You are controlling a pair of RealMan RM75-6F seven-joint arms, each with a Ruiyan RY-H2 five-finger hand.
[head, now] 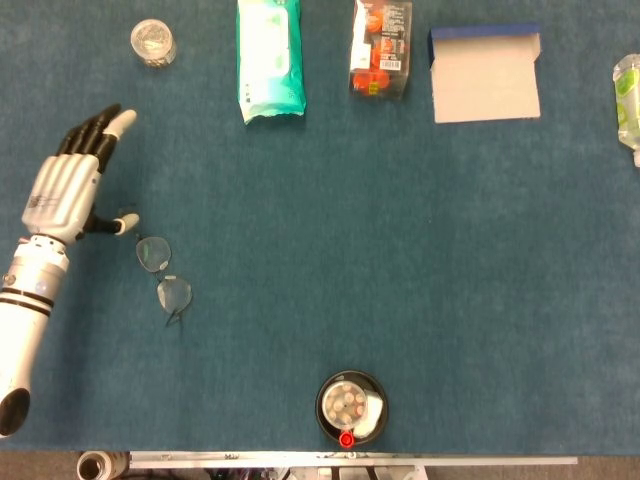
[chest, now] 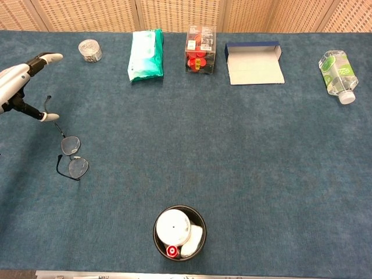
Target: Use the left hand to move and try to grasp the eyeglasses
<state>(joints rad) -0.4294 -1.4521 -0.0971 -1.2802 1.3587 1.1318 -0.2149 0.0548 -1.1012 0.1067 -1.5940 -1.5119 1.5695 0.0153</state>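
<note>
Although only its knuckled back is shown from above, the left robot hand [head: 68, 185] is seen with its fingers stretched out straight and its thumb [head: 122, 224] held apart to one side; nothing is held in it. Seen from the chest camera, the same robot hand [chest: 17, 81] is cut off by the left edge of the picture, so that only the fingers, the thumb and part of the white hand body can be made out. The right robot hand is shown in neither view.

The eyeglasses [head: 162, 275] are laid on the blue worktop [head: 400, 250] at about four o'clock from the left robot hand, just beside the thumb tip. Whether the thumb is touching the near arm of the frame cannot be told; in the chest view a thin dark arm is seen close to it. The frame is thin and partly lost against the cloth.

Along the twelve o'clock edge a small round jar [head: 153, 42], a green wipes packet [head: 268, 60], a clear box with red contents [head: 381, 48] and an open cardboard box [head: 485, 72] are set in a row. A plastic bottle [head: 628, 95] at two o'clock is cropped by the right edge in the head view. A black bowl [head: 352, 407] is placed at six o'clock; its contents are hard to identify.
</note>
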